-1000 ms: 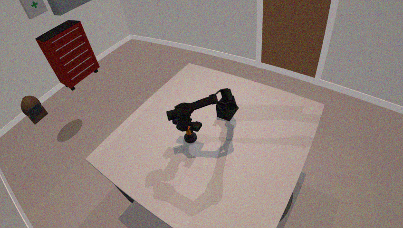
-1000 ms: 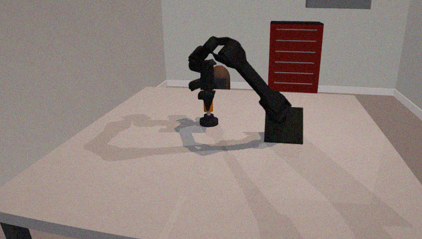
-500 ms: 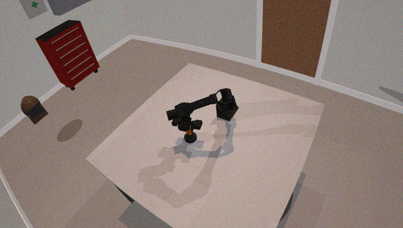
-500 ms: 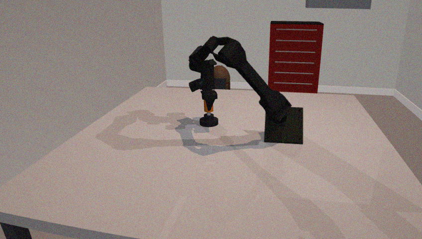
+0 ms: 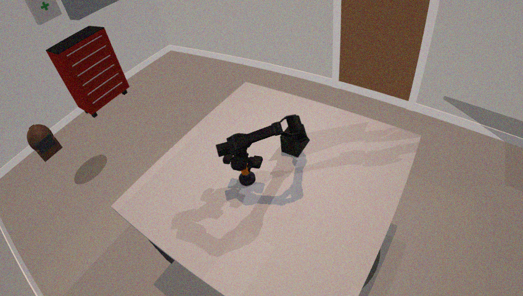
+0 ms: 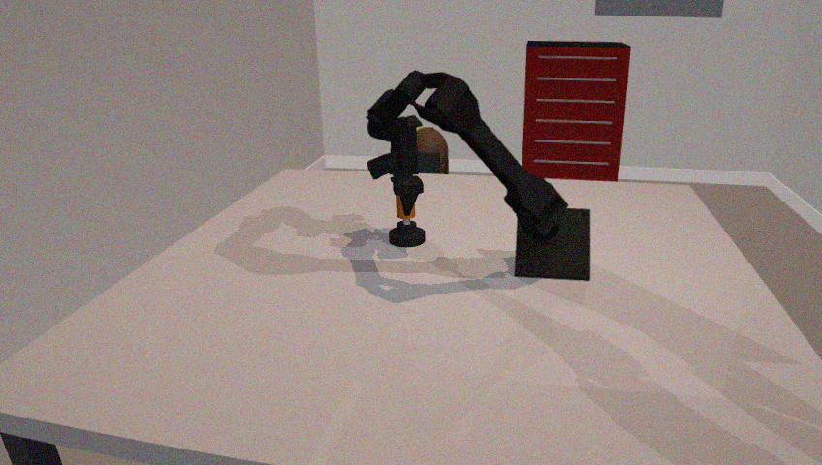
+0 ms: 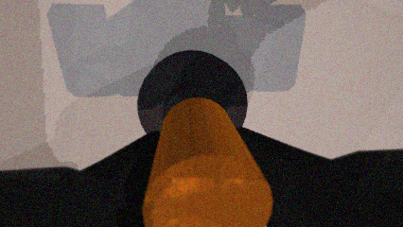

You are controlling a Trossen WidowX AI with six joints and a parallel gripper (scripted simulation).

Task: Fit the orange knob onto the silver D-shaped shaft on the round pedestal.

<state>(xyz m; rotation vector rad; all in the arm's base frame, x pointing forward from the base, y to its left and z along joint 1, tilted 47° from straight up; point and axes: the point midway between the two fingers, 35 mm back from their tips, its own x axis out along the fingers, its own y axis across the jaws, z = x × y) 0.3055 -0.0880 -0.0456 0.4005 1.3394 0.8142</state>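
Knob: the orange knob (image 5: 245, 171) (image 6: 405, 208) (image 7: 203, 161) is standing upright over the shaft, its long axis running up and down, roughly in line with the fingers.
Shaft: a short silver stretch of the shaft (image 6: 406, 221) is showing between knob and pedestal; whether its tip is already inside the hole, the pictures are not settling.
Flat sides: the hole is facing down out of sight, and the shaft's flat is not readable, so their match is staying unjudged.
Pedestal: the round black pedestal (image 5: 247, 179) (image 6: 406, 235) (image 7: 193, 76) is sitting directly below the knob, with the knob's bottom near its top but apart from it.
Gripper: the gripper (image 5: 244, 169) (image 6: 406, 211) (image 7: 198, 137) is pointing down from above, its fingers clamping the knob from both sides; the knob is lying between them, and the shaft is lying below.
Arm: the one black arm (image 5: 262, 134) (image 6: 495, 150) is reaching across from its base; no other arm is competing for the job.
Desk: in the top view, the pedestal is standing inward from the desk's (image 5: 293, 234) (image 6: 288, 356) left corner, well away from every edge.
Coming move: lining up the flats, probably with a small twist, then pressing straight down, is looking like the need; pressing while misaligned could be jamming the knob or slipping it through the fingers.
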